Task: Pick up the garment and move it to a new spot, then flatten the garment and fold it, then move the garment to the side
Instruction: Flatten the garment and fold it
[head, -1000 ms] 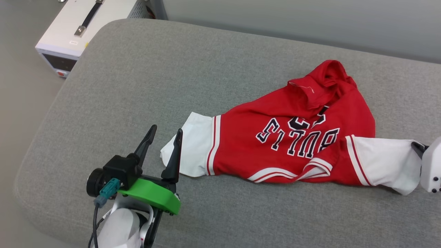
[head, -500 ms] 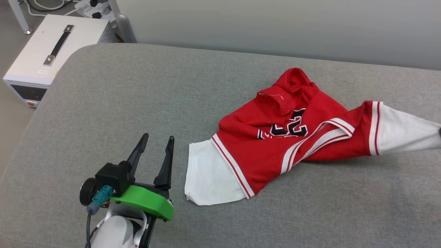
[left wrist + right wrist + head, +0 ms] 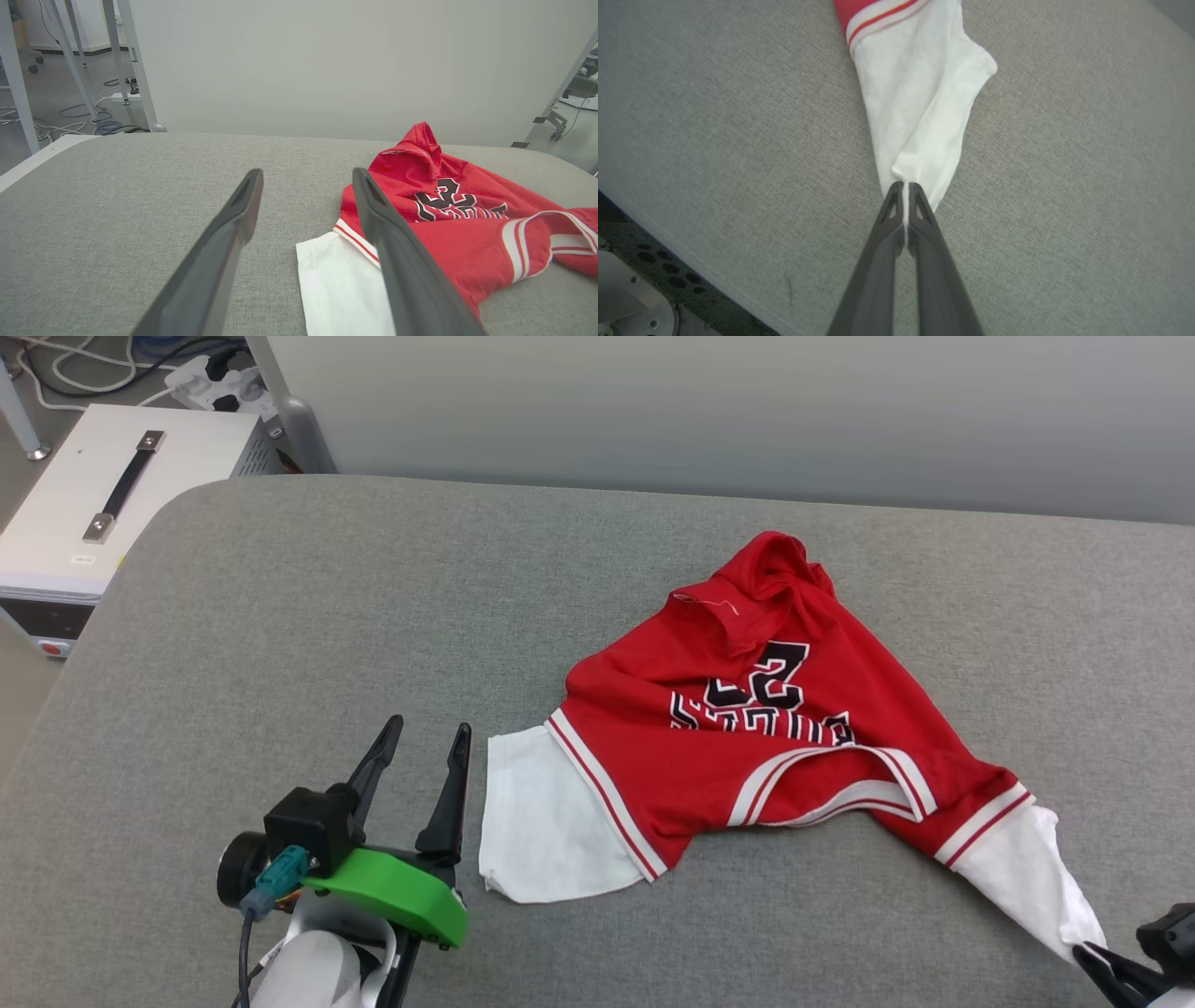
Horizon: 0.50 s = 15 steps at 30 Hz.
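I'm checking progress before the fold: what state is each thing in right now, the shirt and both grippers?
garment: crumpled, unfolded, print side up, lying on the grey cushion.
right gripper: shut on the tip of one white sleeve, which is pulled out taut.
left gripper: open, holding nothing, beside the other white sleeve.

We see a grey fabric-covered pad (image 3: pixel 280 616) spanning the head view. At ten o'clock, beside it, stands a white instrument case (image 3: pixel 65 513) with a black strap handle (image 3: pixel 126 485) and a red button (image 3: pixel 56 649). At eleven o'clock lie a white power strip (image 3: pixel 210 383) and cables (image 3: pixel 163 347), next to a metal leg (image 3: pixel 285 411). A pale grey partition (image 3: pixel 700 411) closes twelve o'clock.
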### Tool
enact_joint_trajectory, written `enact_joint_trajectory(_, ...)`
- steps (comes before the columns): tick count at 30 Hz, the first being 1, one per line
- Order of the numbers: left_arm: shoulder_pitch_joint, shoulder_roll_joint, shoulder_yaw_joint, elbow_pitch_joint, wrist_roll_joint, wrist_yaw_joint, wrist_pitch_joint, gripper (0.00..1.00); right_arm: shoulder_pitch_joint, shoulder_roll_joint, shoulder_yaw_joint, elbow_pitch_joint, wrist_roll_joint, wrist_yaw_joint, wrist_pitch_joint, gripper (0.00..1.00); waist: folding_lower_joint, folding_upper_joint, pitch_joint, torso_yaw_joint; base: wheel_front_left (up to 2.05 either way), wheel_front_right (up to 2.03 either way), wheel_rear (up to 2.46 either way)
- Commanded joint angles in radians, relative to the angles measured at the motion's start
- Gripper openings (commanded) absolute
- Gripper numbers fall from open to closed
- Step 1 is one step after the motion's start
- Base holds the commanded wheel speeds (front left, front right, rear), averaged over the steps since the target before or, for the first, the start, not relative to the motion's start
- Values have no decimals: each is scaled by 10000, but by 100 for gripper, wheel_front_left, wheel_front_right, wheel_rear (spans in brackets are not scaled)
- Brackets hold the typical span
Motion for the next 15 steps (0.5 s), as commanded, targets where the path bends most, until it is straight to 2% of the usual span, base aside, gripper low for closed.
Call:
enact_joint_trajectory(1, 101, 61, -61, 72, -73, -26, -57, 100, -240, -102, 252, 193, -164, -11, -84, 0, 0, -1, -34, -16, 0, 0, 0)
enact_joint_trajectory(4, 48, 116, -184, 162, -118, -27, -57, 100, -515, -325, 753, 600, -414, -11, -118, 0, 0, -1, -65, -6, 0, 0, 0)
enact_joint_trajectory(7, 11, 156, -269, 233, -176, -27, -57, 100, -697, -165, 909, 1023, -6, -11, -86, 0, 0, -1, -79, 26, 0, 0, 0)
enact_joint_trajectory(8, 12, 165, -288, 254, -188, -27, -57, 100, -746, -106, 877, 1104, 118, -11, -105, 43, 0, -1, -85, 38, 0, 0, 0)
enact_joint_trajectory(9, 17, 174, -299, 273, -205, -27, -57, 100, -806, -39, 815, 1177, 267, -11, -113, 100, 0, -1, -89, 51, 0, 0, 0)
enact_joint_trajectory(15, 56, 216, -308, 336, -268, -27, -57, 100, -1032, 223, -6, 828, 1574, -11, 207, 100, 0, -1, -103, 93, 0, 0, 0)
